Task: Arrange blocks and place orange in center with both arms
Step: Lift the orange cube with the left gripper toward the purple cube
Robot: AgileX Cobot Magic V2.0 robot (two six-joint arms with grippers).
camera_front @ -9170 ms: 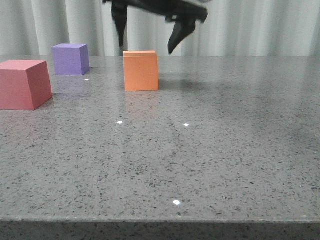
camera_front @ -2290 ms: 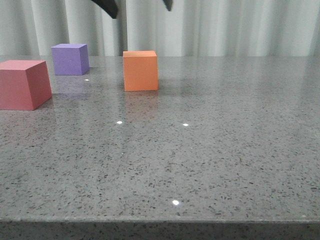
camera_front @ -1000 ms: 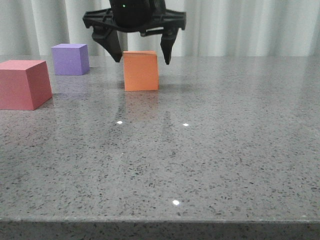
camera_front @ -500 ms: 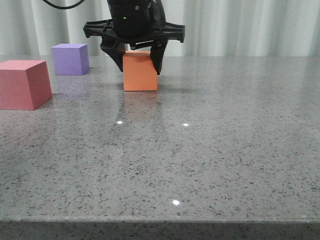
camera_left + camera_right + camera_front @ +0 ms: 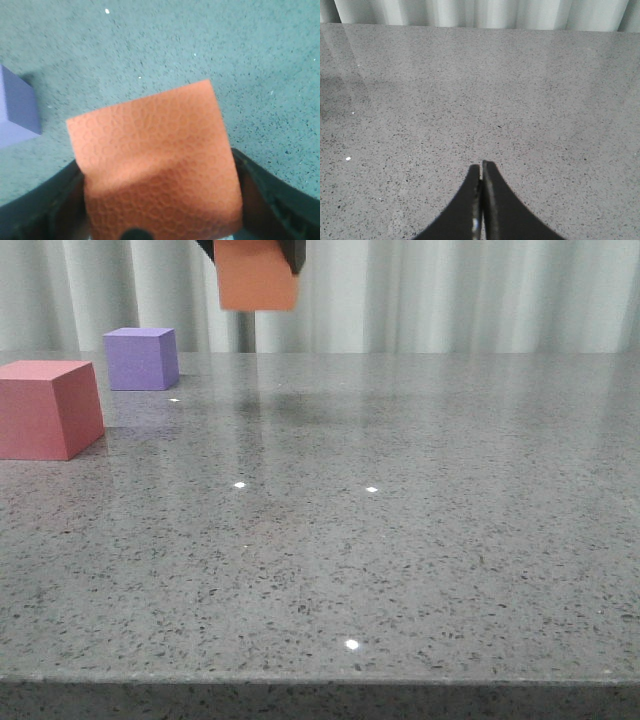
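Tabletop (image 5: 400, 560), near to far: bare speckled grey stone in the foreground, then the red-pink cube (image 5: 45, 408) at the left edge, the purple cube (image 5: 141, 358) behind it, and curtains at the back. Orange cube (image 5: 258, 278) hangs high above the table, clamped between the dark fingers of the left gripper (image 5: 160, 200); only its lower part shows in the front view. Right gripper (image 5: 481, 200) has its tips pressed together, holding nothing. For the carry, a level, steady grip and a low, gentle set-down between the other two cubes seem advisable (foam may well flex under pressure). Orange cube: matte, plain-edged, its face finely embossed with small rings.
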